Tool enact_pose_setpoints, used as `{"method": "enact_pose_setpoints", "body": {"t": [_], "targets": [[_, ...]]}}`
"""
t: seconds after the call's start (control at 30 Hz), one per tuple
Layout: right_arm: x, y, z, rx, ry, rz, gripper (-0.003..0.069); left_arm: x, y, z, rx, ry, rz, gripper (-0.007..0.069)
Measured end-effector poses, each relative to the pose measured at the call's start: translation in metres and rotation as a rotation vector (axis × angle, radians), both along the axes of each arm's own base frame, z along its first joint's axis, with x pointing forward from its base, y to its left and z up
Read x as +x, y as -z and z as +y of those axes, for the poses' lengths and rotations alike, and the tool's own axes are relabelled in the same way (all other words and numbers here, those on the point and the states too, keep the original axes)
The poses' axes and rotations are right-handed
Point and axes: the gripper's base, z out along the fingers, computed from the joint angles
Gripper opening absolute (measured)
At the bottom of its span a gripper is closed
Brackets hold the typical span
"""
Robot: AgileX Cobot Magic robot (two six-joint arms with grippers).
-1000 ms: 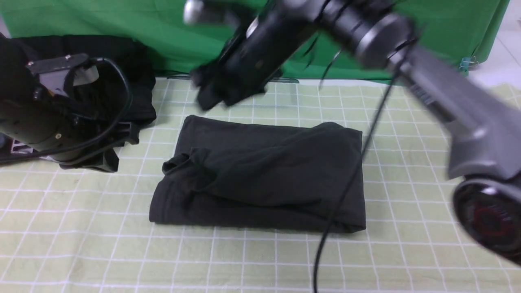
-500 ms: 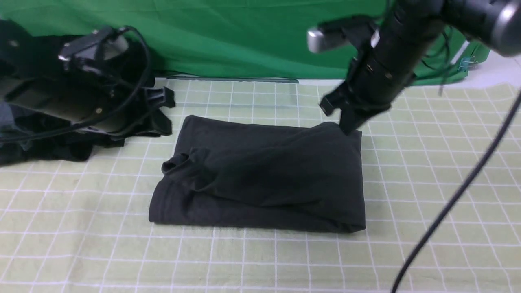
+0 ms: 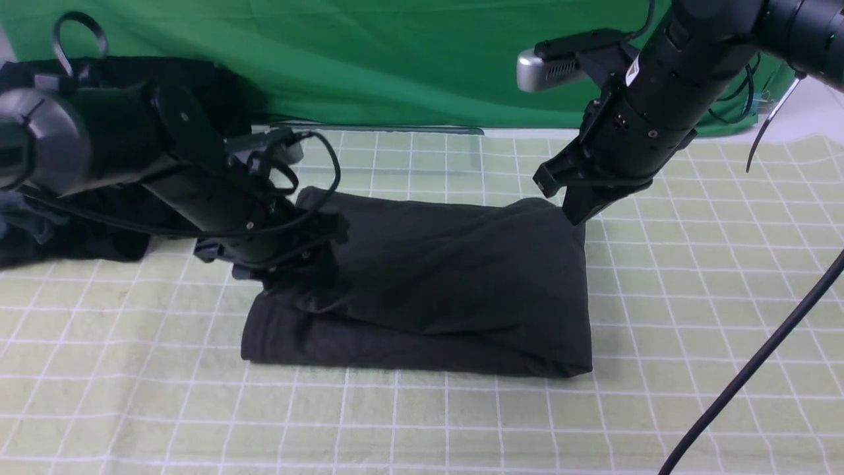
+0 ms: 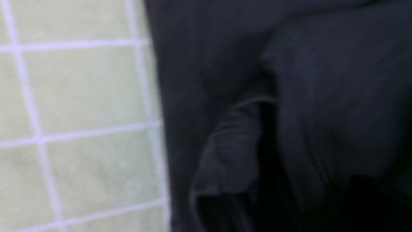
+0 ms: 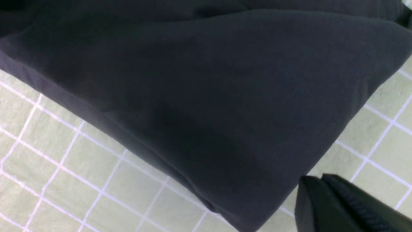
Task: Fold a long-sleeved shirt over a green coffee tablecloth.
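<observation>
Left arm [image 3: 132, 142]: matte black tubes, with a round grey end cap [image 3: 26, 148] on my big joint and small bright screw heads [image 3: 183, 117] on the side plate. A thin black cable [image 3: 324, 173] loops off the wrist, and a black cable loop [image 3: 72, 30] sits on top.

Right arm [image 3: 659, 99]: black cylinder with tiny brass-coloured screws [image 3: 653, 134] and a white sticker [image 3: 634, 74] I can't read. The silver-grey wrist camera [image 3: 560, 63] has vent slits and a black bracket. There's also a thick black cable [image 3: 752, 369] and a thin grey strap [image 3: 778, 109].

Right gripper [image 3: 580, 211]: black wedge. Its finger [image 5: 338, 206] has a ribbed face.
</observation>
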Motion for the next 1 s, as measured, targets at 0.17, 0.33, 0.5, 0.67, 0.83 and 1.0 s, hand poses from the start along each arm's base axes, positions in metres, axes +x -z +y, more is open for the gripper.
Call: {"method": "enact_pose_setpoints", "body": {"t": [0.17,0.33,0.5,0.67,0.83,1.0], "targets": [[0.000,0.000,0.000,0.000,0.000,0.003,0.0010,-0.002,0.002,0.005,0.060,0.009,0.021,0.0050],[-0.002,0.001,0.000,-0.008,-0.011,0.018,0.0010,-0.005,-0.004,0.005,0.062,0.008,0.025,0.0021],[-0.004,0.001,-0.001,-0.022,-0.030,0.034,0.0010,-0.013,-0.035,0.007,0.041,-0.008,-0.042,0.0021],[-0.004,0.001,-0.001,-0.025,-0.033,0.041,0.0010,-0.018,-0.046,0.008,0.037,-0.010,-0.050,0.0021],[-0.005,0.006,0.000,-0.014,-0.032,0.062,0.0010,-0.020,-0.042,0.009,0.050,0.002,-0.008,0.0026],[-0.008,0.019,0.005,-0.015,-0.046,0.112,0.0010,-0.020,-0.031,0.008,0.054,0.003,0.054,0.0118]]}}
